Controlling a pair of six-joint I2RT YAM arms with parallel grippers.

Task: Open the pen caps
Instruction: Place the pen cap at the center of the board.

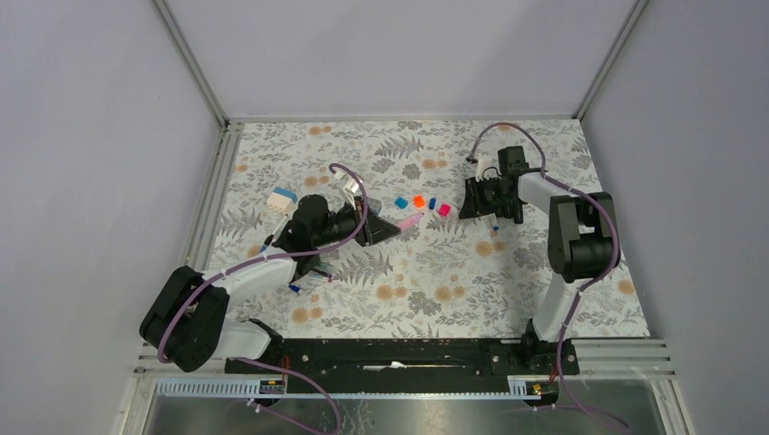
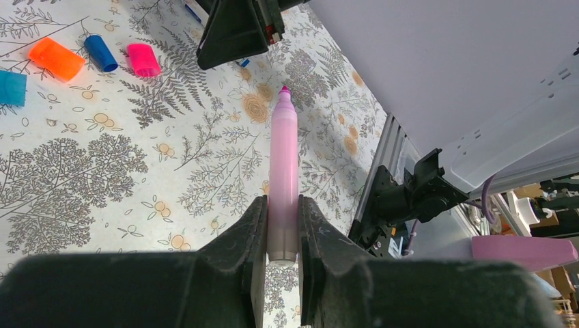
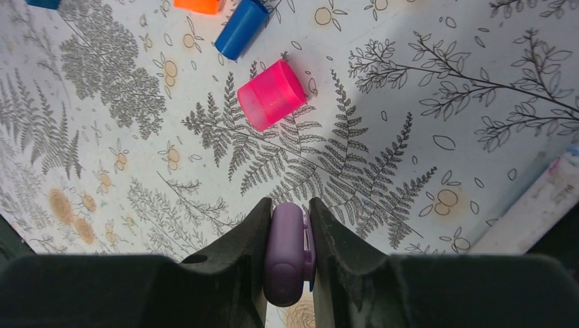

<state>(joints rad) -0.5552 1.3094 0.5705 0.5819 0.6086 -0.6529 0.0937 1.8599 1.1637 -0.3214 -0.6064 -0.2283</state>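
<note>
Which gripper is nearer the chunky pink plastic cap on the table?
Right. The right gripper, shut on a purple cap, sits just short of the chunky pink plastic cap. The left gripper, clamping a pink highlighter barrel, is farther, on the opposite side.

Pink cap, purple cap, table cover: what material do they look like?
Pink cap: likely translucent plastic, glossy; light glows through its wall. Purple cap: opaque plastic, satin finish, soft highlight on its rounded end. Table cover: probably printed paper or vinyl, matte; flat fern pattern, no glare.
</note>
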